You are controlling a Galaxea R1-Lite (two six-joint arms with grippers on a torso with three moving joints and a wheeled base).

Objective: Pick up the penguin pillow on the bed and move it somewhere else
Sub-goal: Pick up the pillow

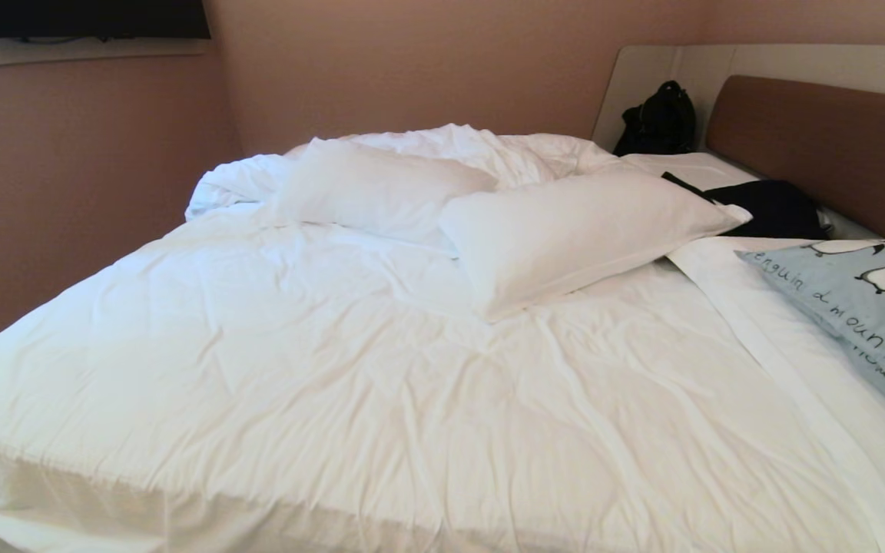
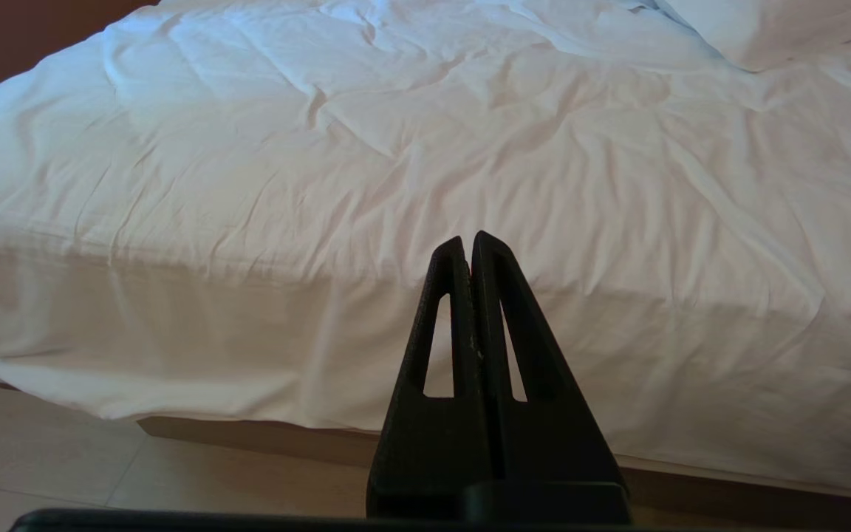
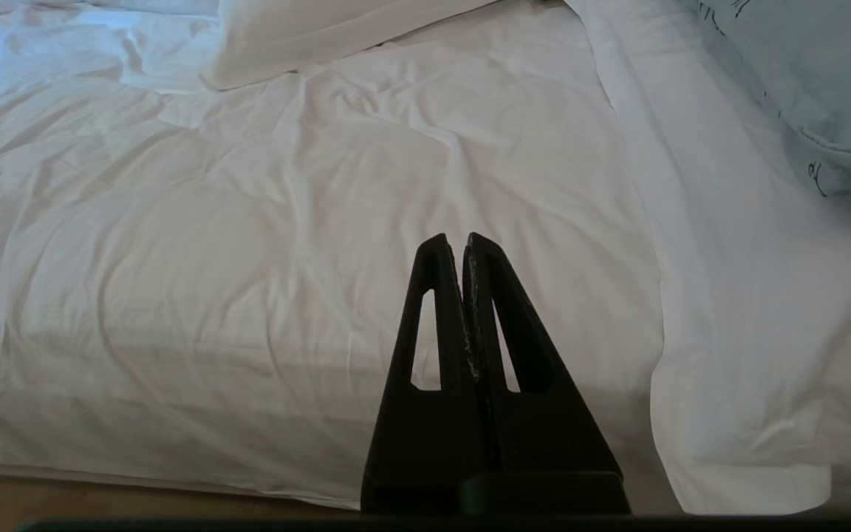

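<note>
Pink-beige walls close in a bedroom w/ a tiled floor (image 2: 49, 458); bed (image 1: 319, 369) fills most of the head view, rumpled white duvet across it, brown headboard (image 1: 826, 146) at 2 o'clock. Two plain white pillows (image 1: 565, 230) lie near centre, overlapping, toward 12–1 o'clock. Penguin pillow (image 1: 865, 307) sits at 3 o'clock on the bed's right side, partly cut off by the edge, lettering side up; dark garment (image 1: 777, 207) just beyond it, black bag (image 1: 657, 119) in the corner by the headboard. TV (image 1: 85, 17) at 11 o'clock on the wall. Left gripper (image 2: 467, 240) hangs off the bed edge, fingers pressed together, empty. Right gripper (image 3: 456, 240) likewise closed on nothing, over the duvet edge; penguin pillow well apart from it, up toward 1 o'clock.
</note>
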